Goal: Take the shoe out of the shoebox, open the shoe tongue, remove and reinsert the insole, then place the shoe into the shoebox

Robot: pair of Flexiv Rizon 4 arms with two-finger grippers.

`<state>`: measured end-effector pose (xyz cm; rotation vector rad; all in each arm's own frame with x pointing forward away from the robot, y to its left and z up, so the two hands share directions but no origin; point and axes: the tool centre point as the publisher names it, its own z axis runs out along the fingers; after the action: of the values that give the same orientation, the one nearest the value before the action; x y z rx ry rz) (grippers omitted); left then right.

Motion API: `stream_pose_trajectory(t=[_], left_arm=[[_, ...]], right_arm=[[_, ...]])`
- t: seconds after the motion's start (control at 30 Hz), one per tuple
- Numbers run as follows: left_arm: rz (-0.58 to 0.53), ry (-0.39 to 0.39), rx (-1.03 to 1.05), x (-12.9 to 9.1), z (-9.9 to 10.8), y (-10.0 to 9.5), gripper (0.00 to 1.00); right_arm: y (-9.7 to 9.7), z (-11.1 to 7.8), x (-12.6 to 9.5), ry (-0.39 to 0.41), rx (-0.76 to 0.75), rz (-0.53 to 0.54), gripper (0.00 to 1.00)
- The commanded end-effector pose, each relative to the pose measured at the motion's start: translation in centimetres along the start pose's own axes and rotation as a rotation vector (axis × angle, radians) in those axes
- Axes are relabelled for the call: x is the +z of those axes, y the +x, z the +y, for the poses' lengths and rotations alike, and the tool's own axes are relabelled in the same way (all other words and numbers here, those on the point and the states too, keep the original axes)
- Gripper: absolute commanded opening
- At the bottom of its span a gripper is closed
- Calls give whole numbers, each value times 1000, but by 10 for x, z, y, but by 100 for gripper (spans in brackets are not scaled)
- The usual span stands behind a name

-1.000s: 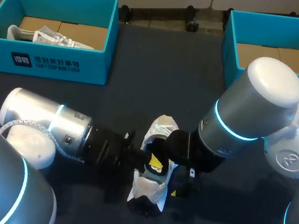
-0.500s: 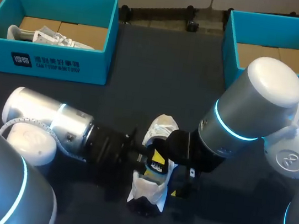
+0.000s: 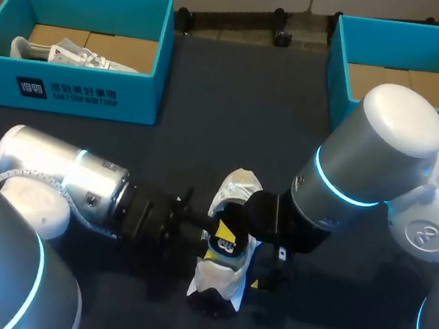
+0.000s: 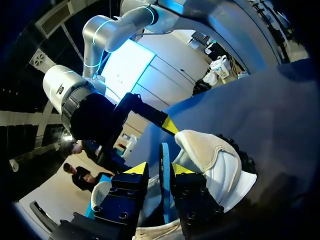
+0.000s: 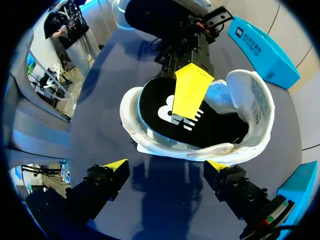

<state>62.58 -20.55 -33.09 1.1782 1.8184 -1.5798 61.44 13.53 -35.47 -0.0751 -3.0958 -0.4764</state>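
While we are working over a dark matte tabletop (image 3: 213, 90), a teal cardboard shoebox (image 3: 82, 96) is sitting at ten o'clock with a second white shoe (image 3: 71, 54) inside, and a matching teal box (image 3: 341, 59) is standing at two o'clock. A white low-top sneaker (image 3: 236, 190) is lying on the table near six o'clock, outside both boxes. Our left arm is stretching low across from eight o'clock, its gripper (image 4: 159, 170) pinching the black, blue-edged insole (image 5: 165, 110) sitting in the sneaker's opening. Our right gripper (image 5: 165, 167) is hovering over the sneaker, fingers spread wide apart.
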Motion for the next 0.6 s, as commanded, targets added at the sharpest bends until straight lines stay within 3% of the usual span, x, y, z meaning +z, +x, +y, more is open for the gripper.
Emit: stream_pose_trajectory(t=[0.03, 0.1, 0.13, 0.6], left_arm=[[14, -15, -3, 1, -4, 1, 27], [23, -19, 0, 4, -3, 1, 18], [31, -26, 8, 6, -2, 2, 0], [67, -98, -9, 12, 33, 6, 0]], right_arm=[[1, 0, 1, 0, 1, -3, 100], [1, 0, 1, 0, 1, -3, 100], [1, 0, 1, 0, 1, -3, 100], [1, 0, 1, 0, 1, -3, 100]])
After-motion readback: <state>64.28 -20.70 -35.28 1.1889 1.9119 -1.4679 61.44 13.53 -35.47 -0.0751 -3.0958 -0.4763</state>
